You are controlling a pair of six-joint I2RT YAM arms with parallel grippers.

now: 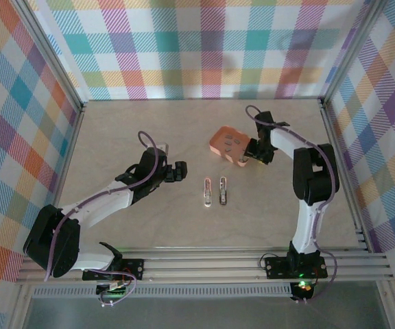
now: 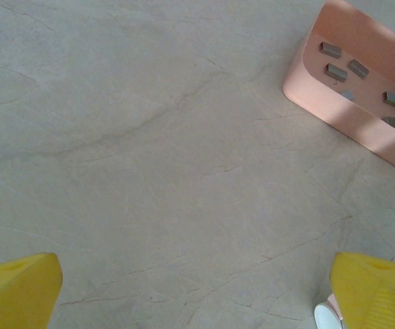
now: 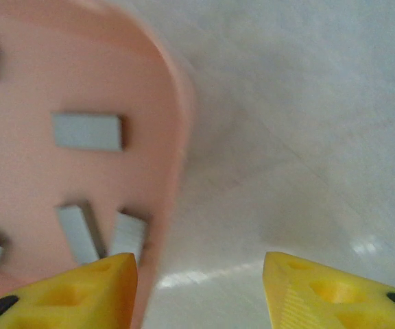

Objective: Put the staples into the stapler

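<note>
Fingers (image 2: 19, 291) of the left gripper (image 2: 196, 295) are spread wide above the bare table (image 2: 149, 137). Fingers (image 3: 81, 288) of the right gripper (image 3: 201, 284) are held apart, set astride one wall of the salmon tray (image 3: 173, 123), with nothing clamped. Grey staples (image 3: 88, 131) are scattered loose inside the tray. The pink stapler (image 1: 208, 192) is laid flat on the table between the 2 arms, just beside a second oblong piece (image 1: 223, 190) and apart from the tray.

Bright, even light; staples (image 3: 88, 131) blurred close-up.
</note>
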